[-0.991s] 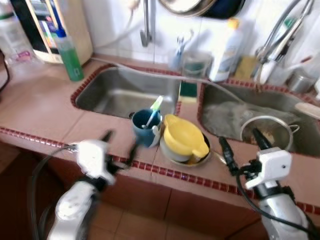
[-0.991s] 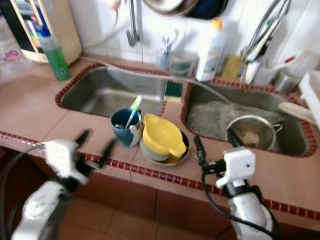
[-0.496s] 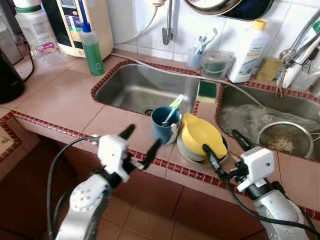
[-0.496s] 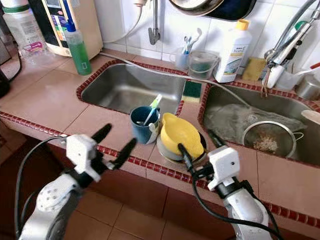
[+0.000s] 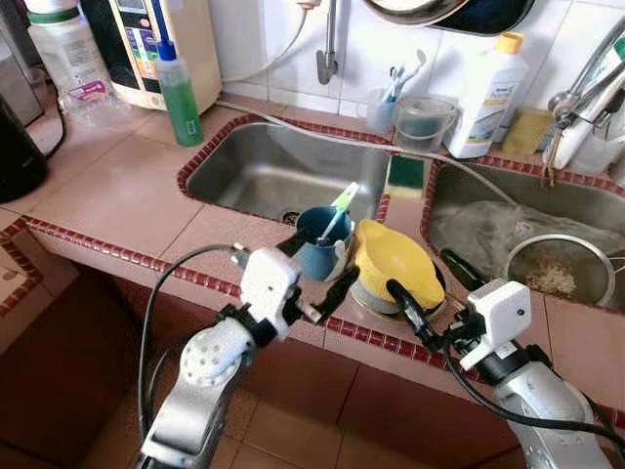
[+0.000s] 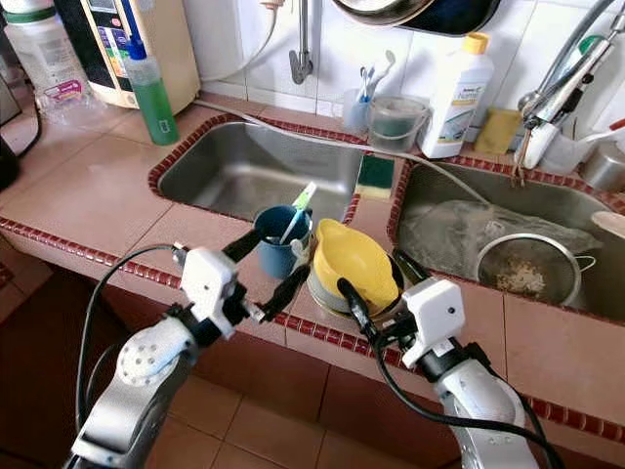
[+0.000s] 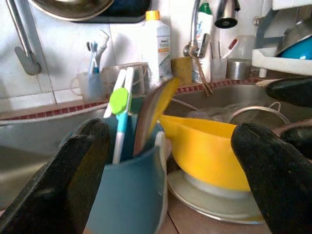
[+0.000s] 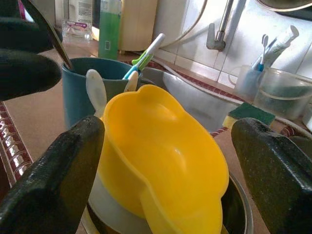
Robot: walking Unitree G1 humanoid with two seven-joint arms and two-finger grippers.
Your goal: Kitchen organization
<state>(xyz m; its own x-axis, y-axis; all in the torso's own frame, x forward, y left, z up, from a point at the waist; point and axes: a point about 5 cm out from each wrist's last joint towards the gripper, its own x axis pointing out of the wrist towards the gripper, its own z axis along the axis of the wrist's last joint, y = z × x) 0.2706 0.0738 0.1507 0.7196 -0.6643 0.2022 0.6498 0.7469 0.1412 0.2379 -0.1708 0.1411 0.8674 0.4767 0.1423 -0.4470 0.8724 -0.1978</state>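
Both my grippers are at the counter's front edge, fingers spread, holding nothing.

Left gripper [image 5: 314, 270] is level with the blue cup [image 5: 317, 249] and brackets it: one finger is by the cup's left side, the other reaches toward the gap between cup and yellow bowl [image 5: 393, 264]. In the left wrist view the cup [image 7: 127, 187] sits between the fingers, nearer one of them, not centred. I can't tell if there's contact yet.

Right gripper [image 5: 430, 288] is just in front of the bowl, fingers either side of it. In the right wrist view the bowl [image 8: 163, 161] sits dead ahead between both fingers.

Key relation: cup and bowl touch or nearly touch, side by side on the tile strip between the front edge and the sinks [image 5: 264, 176]. The cup is upright, long axis vertical, and lies straight ahead of the left gripper, so the left arm is nearer the cup and the right arm nearer the bowl. My guess is a cup grab next; the risk is the inner finger bumping the bowl.

Counts:
- 1 blue cup, holding a toothbrush [image 5: 335, 208] plus two or three other utensils, hard to separate
- 1 yellow bowl, tipped, stacked on what looks like a white dish in a metal one
- 2 sink basins
- 1 strainer [image 5: 559, 276] in the right basin
- 1 green bottle [image 5: 180, 86], 1 white bottle [image 5: 485, 83]
- 1 sponge [image 5: 404, 177] on the divider
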